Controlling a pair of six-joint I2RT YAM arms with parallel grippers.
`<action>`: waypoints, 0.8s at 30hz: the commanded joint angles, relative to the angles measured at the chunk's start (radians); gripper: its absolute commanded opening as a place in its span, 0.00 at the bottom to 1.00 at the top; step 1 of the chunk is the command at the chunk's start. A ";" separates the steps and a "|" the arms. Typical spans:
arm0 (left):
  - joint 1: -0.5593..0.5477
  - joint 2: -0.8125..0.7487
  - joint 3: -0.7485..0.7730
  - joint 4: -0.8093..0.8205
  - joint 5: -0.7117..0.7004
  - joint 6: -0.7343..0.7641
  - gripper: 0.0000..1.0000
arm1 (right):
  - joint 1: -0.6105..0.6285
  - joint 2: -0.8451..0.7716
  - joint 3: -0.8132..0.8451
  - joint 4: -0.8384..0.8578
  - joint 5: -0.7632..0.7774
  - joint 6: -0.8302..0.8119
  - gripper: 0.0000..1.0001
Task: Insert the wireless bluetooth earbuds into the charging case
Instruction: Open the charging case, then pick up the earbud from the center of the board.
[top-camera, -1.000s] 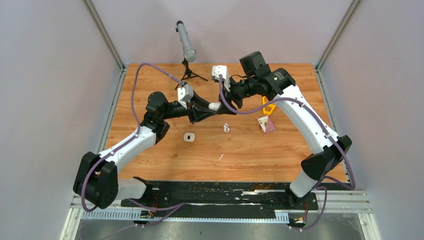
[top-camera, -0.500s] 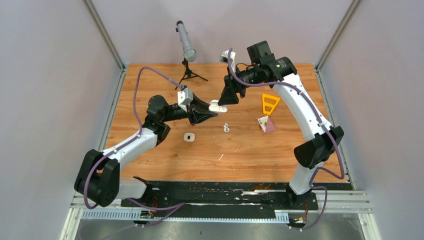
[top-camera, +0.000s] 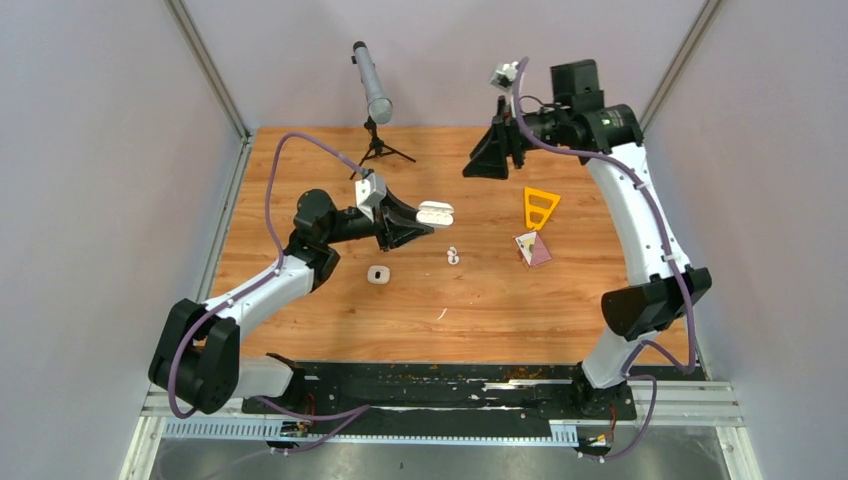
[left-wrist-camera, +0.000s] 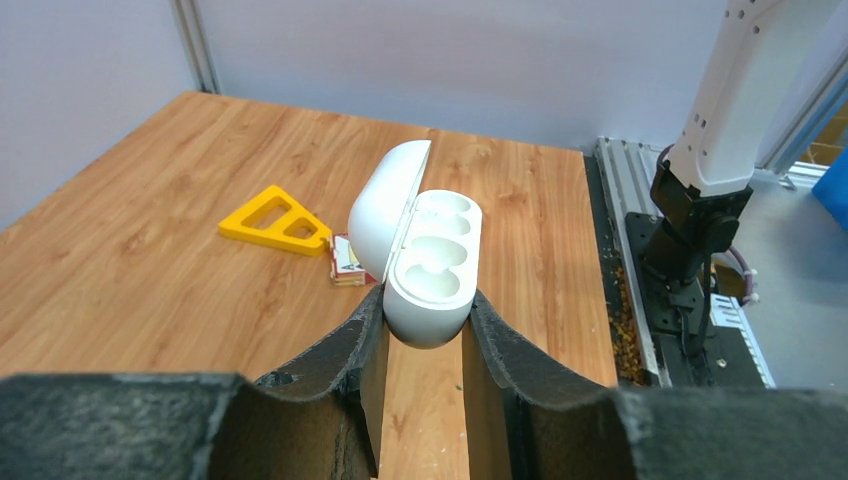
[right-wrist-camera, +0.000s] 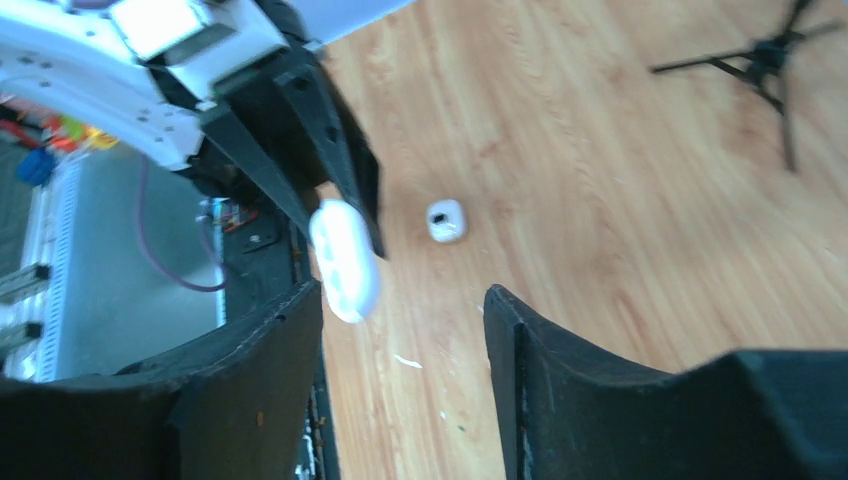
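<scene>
- Wooden tabletop (top-camera: 480, 310) is carrying two robot arms, both bolted at its near edge.
- Left gripper (left-wrist-camera: 425, 322) is clamping the base of the white charging case (left-wrist-camera: 430, 265), holding it in the air over the middle of the tabletop. The lid is standing open, and several hollow wells are showing.
- Wireless bluetooth earbuds (top-camera: 453, 255) are lying together on the wood near the middle, touching neither gripper.
- Right gripper (right-wrist-camera: 400, 292) is hanging high toward the far edge, jaws standing apart with nothing between them.
- Second small white case (top-camera: 377, 274) is sitting left of the earbuds.
- Yellow triangle (top-camera: 539, 207) and small card (top-camera: 532, 248) are lying toward the right edge.
</scene>
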 joint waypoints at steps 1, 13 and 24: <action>0.030 -0.037 0.040 -0.004 0.015 -0.077 0.00 | -0.113 -0.074 -0.106 0.064 0.035 -0.005 0.56; 0.134 -0.236 -0.023 -0.161 -0.017 -0.096 0.00 | 0.045 -0.240 -0.695 0.230 0.375 -0.569 0.22; 0.190 -0.357 -0.058 -0.296 -0.070 -0.042 0.00 | 0.264 -0.277 -1.185 0.838 0.563 -0.845 0.27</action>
